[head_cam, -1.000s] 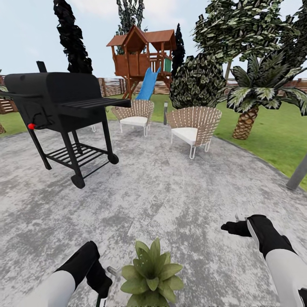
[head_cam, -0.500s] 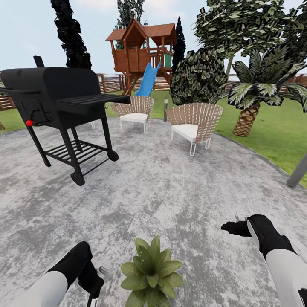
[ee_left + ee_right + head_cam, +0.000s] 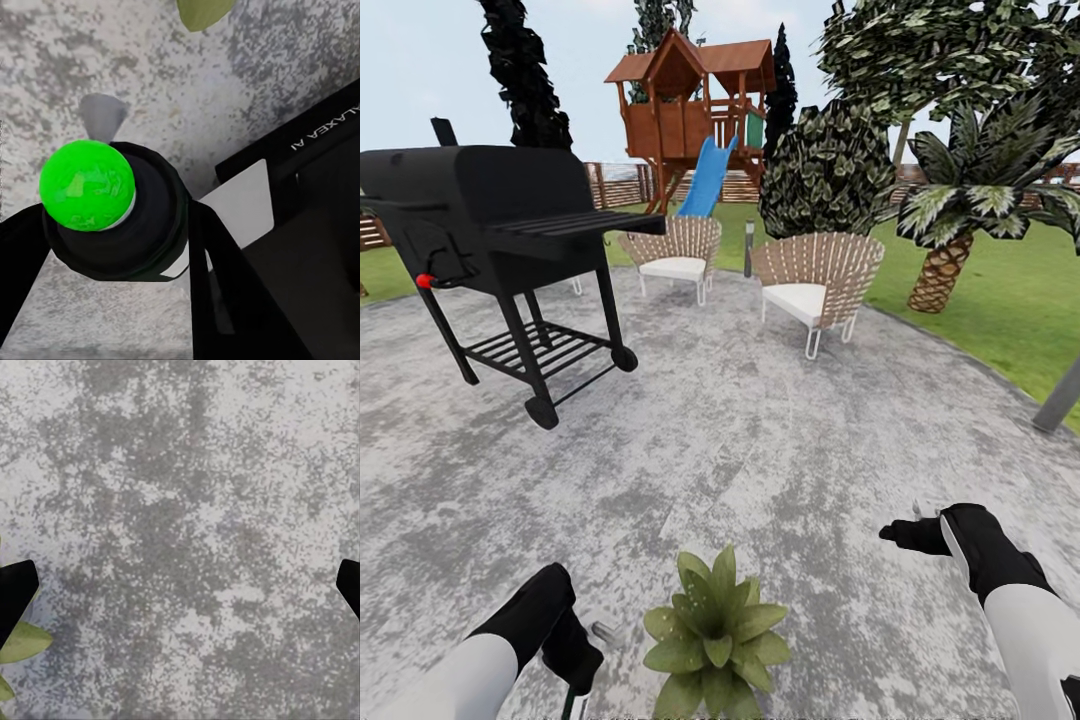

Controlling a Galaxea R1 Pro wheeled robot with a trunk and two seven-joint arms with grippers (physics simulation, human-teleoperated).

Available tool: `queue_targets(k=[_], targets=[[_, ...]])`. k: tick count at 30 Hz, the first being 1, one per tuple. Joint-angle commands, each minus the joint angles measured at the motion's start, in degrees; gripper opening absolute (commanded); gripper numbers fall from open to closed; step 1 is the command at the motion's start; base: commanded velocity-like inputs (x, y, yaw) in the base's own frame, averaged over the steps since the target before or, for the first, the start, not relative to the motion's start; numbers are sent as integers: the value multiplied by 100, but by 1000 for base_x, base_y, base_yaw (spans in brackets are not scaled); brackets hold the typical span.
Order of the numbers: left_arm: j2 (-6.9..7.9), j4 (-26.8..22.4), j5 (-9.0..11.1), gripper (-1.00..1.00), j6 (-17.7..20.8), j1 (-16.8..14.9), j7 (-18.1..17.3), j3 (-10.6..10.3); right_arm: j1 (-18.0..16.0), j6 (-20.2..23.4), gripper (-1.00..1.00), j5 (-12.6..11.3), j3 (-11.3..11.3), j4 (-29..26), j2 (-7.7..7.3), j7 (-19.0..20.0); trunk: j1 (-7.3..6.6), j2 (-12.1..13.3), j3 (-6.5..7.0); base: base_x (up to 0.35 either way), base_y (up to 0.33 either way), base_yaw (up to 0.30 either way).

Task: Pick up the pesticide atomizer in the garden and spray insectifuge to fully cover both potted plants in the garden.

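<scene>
Left gripper clamps spray bottle beside potted plant; pale nozzle points toward leaves. Right gripper spread wide, empty, over mottled grey paving.

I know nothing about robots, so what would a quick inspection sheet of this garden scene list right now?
Surface: mottled grey paved patio, lawn around it.
Job's things: potted plant between the arms, its pot hidden by leaves; pesticide atomizer held in the left gripper, beside the plant.
Clutter: nothing seen.
Grippers: left jaws shut on the atomizer; right gripper open, holding nothing.
Cables: nothing seen.
Surroundings: black grill, two wicker chairs, wooden playhouse with blue slide, palm tree.
</scene>
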Motion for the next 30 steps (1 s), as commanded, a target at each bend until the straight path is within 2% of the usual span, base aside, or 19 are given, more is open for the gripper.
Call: queue_targets(k=[1,3,5,8,17,20,30], targets=[[-5,-10,-81,-100,31,-4,-46,40,-4,18,100,60,-23,-7,3,49,-1,-3,-15,0,0,0],[-5,-18,-184,-100,31,-7,-45,40,-4,19,100,60,-23,-7,3,48,-1,-3,-33,0,0,0],[-10,-145,-409,-100,31,-8,-49,40,-4,19,100,60,-23,-7,3,48,-1,-3,-51,0,0,0],[-13,-326,-523,-100,31,-10,-53,43,-4,19,100,60,-23,-7,3,48,-1,-3,-78,0,0,0],[-14,-400,-556,-100,31,-10,-48,49,-4,19,100,60,-23,-7,12,50,-1,-3,-100,0,0,0],[-14,-615,-556,-100,31,-11,-52,48,-4,19,100,60,-23,-7,6,49,-1,-3,-111,0,0,27],[-14,-716,-561,-100,29,-10,-31,41,-4,18,100,60,-24,-7,3,47,-1,-3,-182,0,0,127]])
